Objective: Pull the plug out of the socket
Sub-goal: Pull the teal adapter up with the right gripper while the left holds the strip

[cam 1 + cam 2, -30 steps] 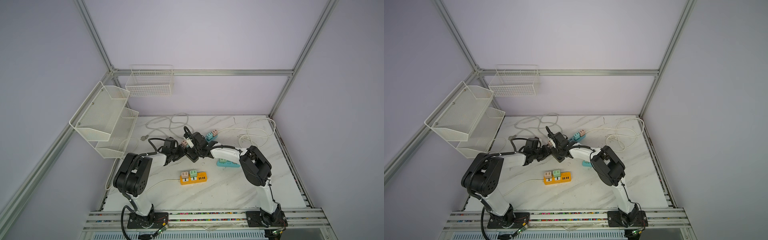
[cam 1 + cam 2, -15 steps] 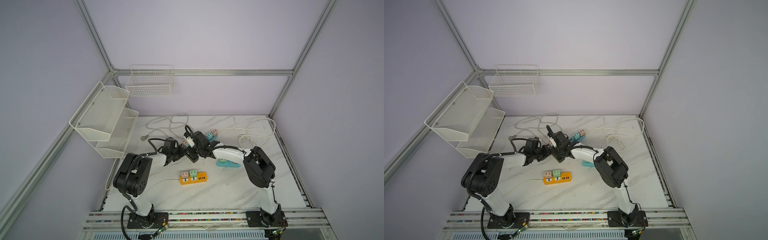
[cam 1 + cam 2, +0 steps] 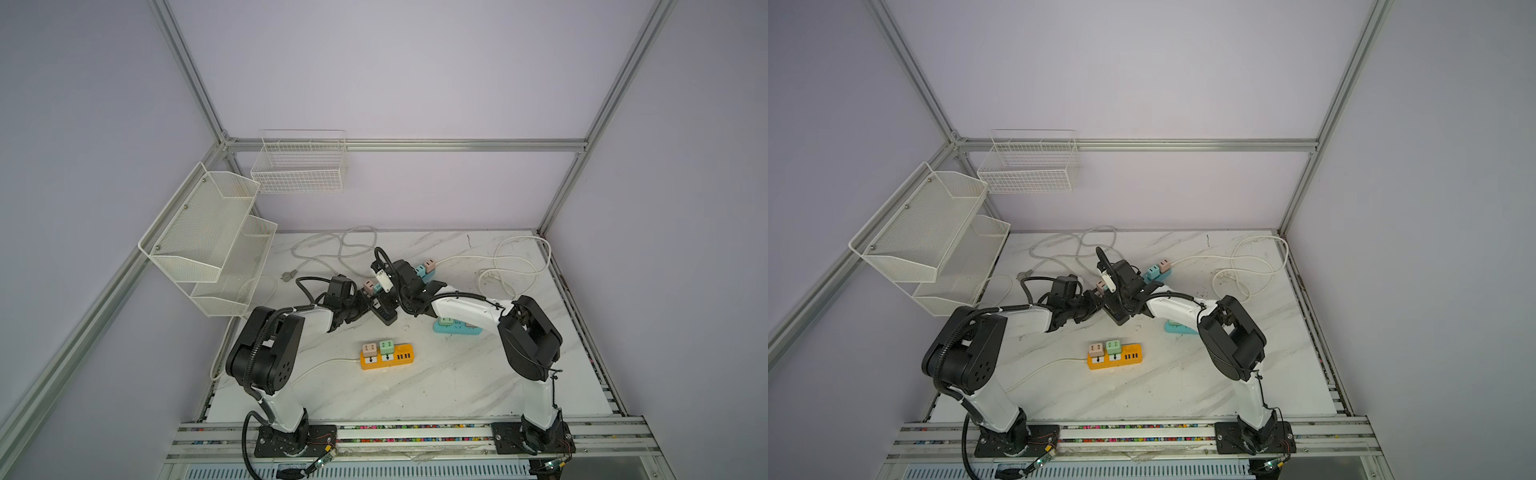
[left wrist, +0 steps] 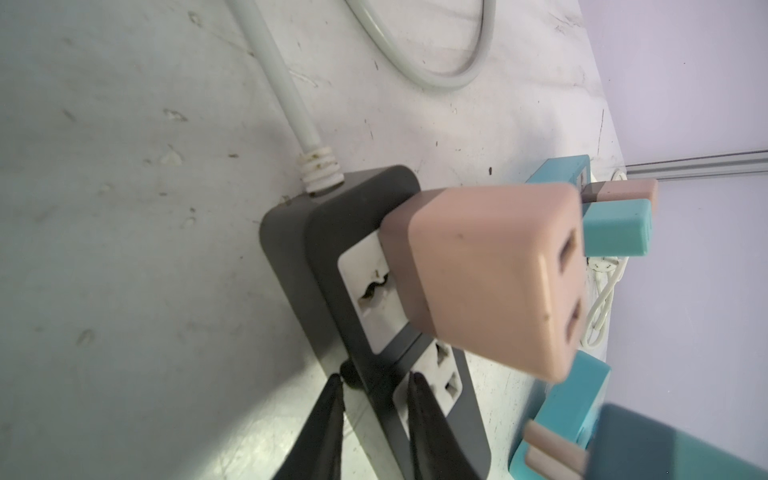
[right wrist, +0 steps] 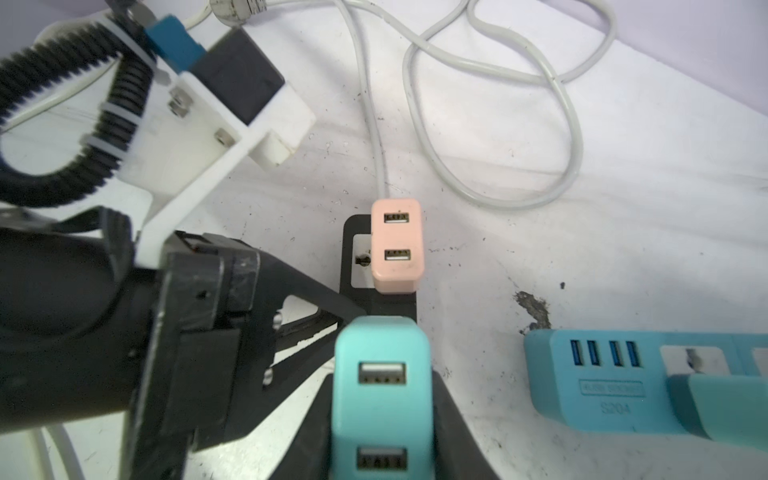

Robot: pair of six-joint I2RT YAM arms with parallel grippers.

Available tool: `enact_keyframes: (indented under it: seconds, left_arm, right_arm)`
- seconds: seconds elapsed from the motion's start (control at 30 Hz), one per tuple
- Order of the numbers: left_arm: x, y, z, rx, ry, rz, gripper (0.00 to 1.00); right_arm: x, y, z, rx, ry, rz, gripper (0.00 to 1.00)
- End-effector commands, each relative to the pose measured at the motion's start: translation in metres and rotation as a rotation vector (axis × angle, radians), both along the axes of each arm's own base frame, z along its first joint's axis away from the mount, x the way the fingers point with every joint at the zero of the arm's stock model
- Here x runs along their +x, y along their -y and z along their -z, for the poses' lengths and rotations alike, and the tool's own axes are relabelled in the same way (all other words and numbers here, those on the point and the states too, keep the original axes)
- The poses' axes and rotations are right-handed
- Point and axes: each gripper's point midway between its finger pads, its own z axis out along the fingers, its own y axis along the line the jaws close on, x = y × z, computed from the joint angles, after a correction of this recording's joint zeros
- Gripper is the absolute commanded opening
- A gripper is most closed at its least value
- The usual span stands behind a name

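Two grippers meet over the black power strip at the middle of the marble table. The left gripper is pressed together on the strip's long edge. In the left wrist view one black fingertip sits on the table side of the strip's wall and the other on its top face, beside a bare white socket.

The right gripper pinches the teal plug, with its two black fingers flanking the plug's sides and the USB ports facing the camera. That plug sits squarely between the jaws, nearer the wrist than the pink plug. The pink plug stands upright in the strip's end socket, next to the white cable.

The socket beside the pink plug shows open holes in the left wrist view, so the teal plug seems to be lifted clear of it. The gap itself is hidden behind the plug in the right wrist view.

In both top views the two grippers nearly touch above the strip, with the pink plug just behind them. Well apart toward the front lies an orange power strip carrying two small plugs.
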Motion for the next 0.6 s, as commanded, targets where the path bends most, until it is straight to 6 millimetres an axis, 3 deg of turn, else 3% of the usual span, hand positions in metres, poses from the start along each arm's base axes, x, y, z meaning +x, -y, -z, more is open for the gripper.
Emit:
enact_keyframes:
  seconds: [0.0,0.3,0.57]
  left_arm:
    - [-0.02,-0.009,0.02,0.049,-0.094,-0.014,0.26]
    - [0.004,0.01,-0.038,-0.031,0.038,0.025,0.3]
    - [-0.008,0.011,-0.067,-0.043,0.093,0.028,0.4]
  right_arm:
    - [-0.002,0.0,-0.041,0.087,0.05,-0.004,0.04]
    - [-0.01,0.015,-0.069,0.202,-0.004,0.055,0.03]
    - [-0.012,0.051,-0.083,0.372,-0.096,0.19,0.03]
